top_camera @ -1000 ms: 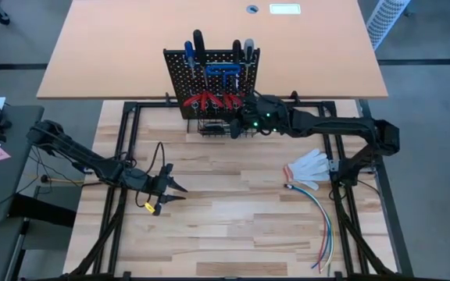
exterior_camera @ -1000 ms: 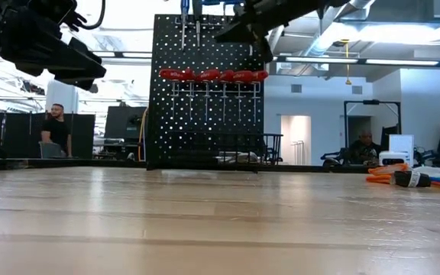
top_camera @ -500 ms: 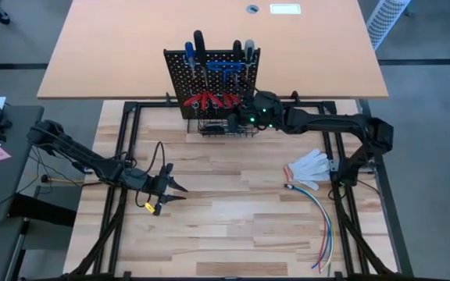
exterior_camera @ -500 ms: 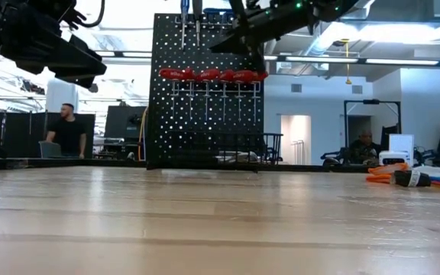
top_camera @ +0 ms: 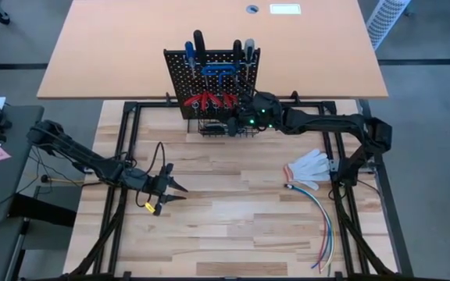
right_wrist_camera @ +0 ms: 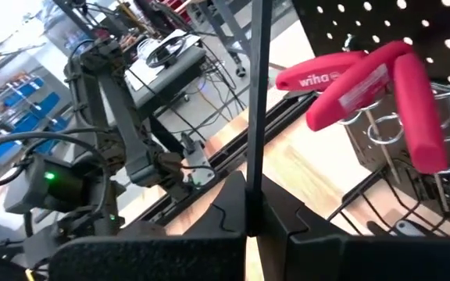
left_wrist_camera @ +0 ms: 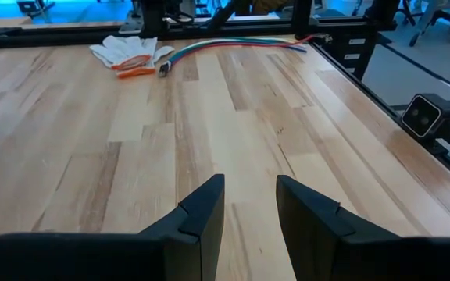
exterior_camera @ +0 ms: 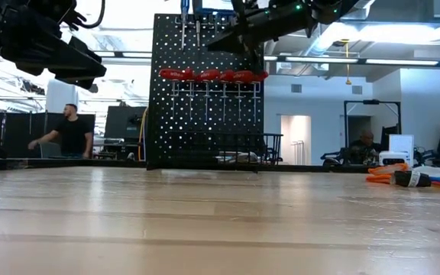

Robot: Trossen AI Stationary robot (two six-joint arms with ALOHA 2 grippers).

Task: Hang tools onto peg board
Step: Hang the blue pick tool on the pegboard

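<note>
The black peg board (top_camera: 212, 78) stands upright at the table's far edge. It holds red T-handle hex keys (top_camera: 209, 100), blue hex keys (top_camera: 221, 70) and screwdrivers (top_camera: 194, 47) that stick up from its top holders. My right gripper (top_camera: 237, 121) is at the board's right front, level with its upper rows in the low view (exterior_camera: 231, 34). It is shut on a thin dark tool shaft (right_wrist_camera: 254, 94), with the red hex keys (right_wrist_camera: 366, 78) just beside it. My left gripper (top_camera: 174, 187) is open and empty over the table's left middle. My right gripper pinches the thin dark shaft (right_wrist_camera: 254, 168) between its two fingers. The shaft runs straight out past the fingertips, clear of the table. Its handle and its tip lie outside the wrist view, so I cannot tell which tool it is.
A black wire basket (top_camera: 225, 129) sits at the board's base. White and orange gloves (top_camera: 308, 166) and a bundle of coloured wires (top_camera: 323, 226) lie at the table's right. A large tan tabletop (top_camera: 131, 55) lies beyond the board. People show in the room behind.
My right gripper has gone a little toward the table's left and closer to the peg board's face, still shut on the shaft.
</note>
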